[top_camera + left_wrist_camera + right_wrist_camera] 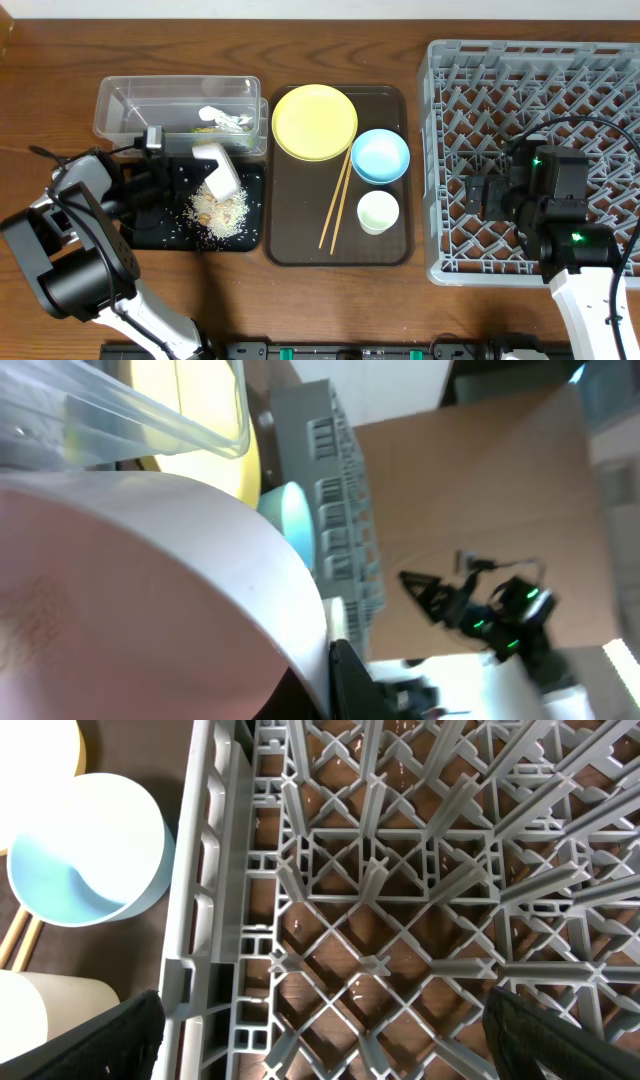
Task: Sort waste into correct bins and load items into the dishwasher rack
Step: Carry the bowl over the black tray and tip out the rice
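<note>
My left gripper [192, 163] is shut on the rim of the white bowl [220, 170], which is tipped over the black tray [165, 225]. The bowl fills the lower left of the left wrist view [150, 580]. Rice-like scraps [220, 212] lie piled on the black tray under it. The clear tub [120, 105] holds the white paper scrap [225, 118] and a yellow-green wrapper [205, 128]. The yellow plate [314, 122], light blue bowl [380, 156], pale cup [378, 211] and chopsticks [337, 205] lie on the brown tray. My right gripper [330, 1040] is open and empty above the grey rack [535, 60].
The brown serving tray [290, 240] sits between the bins and the rack. The right wrist view shows the rack's left wall [215, 920], with the blue bowl [90, 850] and cup [40, 1020] just outside it. The rack holds nothing.
</note>
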You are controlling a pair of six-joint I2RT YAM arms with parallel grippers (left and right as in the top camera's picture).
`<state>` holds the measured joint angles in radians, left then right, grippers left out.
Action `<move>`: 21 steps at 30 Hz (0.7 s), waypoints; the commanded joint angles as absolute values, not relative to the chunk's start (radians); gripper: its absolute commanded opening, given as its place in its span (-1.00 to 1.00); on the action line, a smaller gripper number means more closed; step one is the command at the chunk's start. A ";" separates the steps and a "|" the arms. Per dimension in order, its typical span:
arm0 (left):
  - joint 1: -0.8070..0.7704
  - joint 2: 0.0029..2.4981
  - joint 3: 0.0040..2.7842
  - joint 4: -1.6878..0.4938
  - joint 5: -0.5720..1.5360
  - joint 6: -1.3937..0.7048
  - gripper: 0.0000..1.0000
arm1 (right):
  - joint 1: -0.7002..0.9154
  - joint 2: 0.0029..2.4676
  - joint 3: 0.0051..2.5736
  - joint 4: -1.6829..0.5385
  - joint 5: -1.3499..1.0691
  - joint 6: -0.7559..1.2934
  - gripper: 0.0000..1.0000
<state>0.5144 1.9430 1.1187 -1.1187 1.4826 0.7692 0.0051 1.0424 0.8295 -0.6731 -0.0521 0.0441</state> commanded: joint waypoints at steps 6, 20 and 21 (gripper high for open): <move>0.529 1.949 1.114 -1.128 1.551 0.529 -0.88 | 0.020 1.040 0.849 -0.682 -0.053 0.051 0.98; 0.551 1.945 1.115 -1.121 1.573 0.194 -0.87 | 0.020 1.040 0.849 -0.686 -0.053 0.051 0.98; 0.550 1.943 1.115 -1.121 1.573 0.207 -0.88 | 0.020 1.040 0.849 -0.686 -0.052 0.051 0.98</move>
<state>0.5480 1.9430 1.1187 -1.1191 1.5463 0.2096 0.0051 1.0424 0.8295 -0.6842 -0.0525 0.0441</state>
